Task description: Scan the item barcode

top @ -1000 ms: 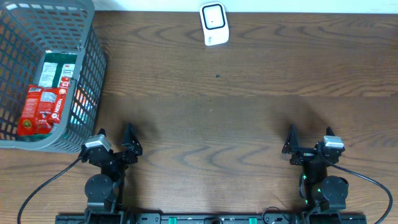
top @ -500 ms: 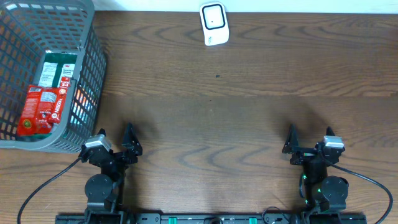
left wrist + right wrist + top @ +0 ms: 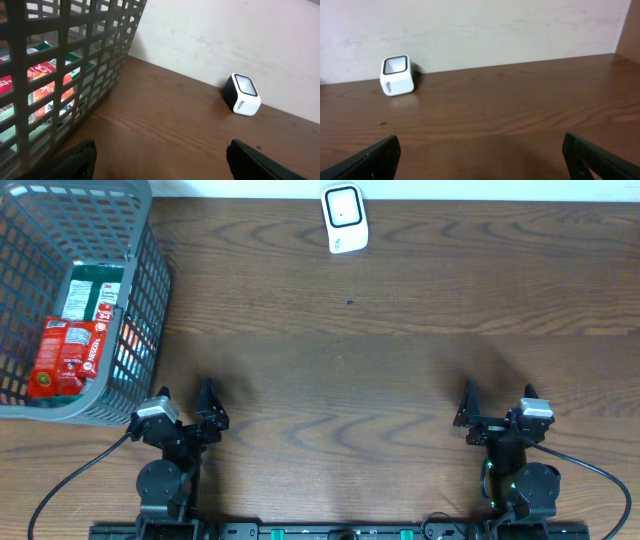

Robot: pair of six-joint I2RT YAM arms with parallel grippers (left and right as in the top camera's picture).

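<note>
At least three items lie in the grey mesh basket [image 3: 148, 300] at the far left, among them a red packet [image 3: 68, 357] and a green and white packet [image 3: 92, 292]. The white barcode scanner [image 3: 344, 218] stands at the table's back edge, in the middle. My left gripper [image 3: 185, 393] rests open near the front edge, just beside the basket's front corner, nothing between its fingers. My right gripper [image 3: 497, 395] rests open at the front right, also with nothing in it. The left wrist view shows the basket wall [image 3: 95, 50], the red packet [image 3: 42, 70] through the mesh, and the scanner [image 3: 242, 94]. The right wrist view shows the scanner [image 3: 397, 75].
Bare brown wooden table [image 3: 350, 370] stretches between both grippers and the scanner. A pale wall [image 3: 495, 30] rises right behind the scanner. Cables run from both grippers outward to the front corners.
</note>
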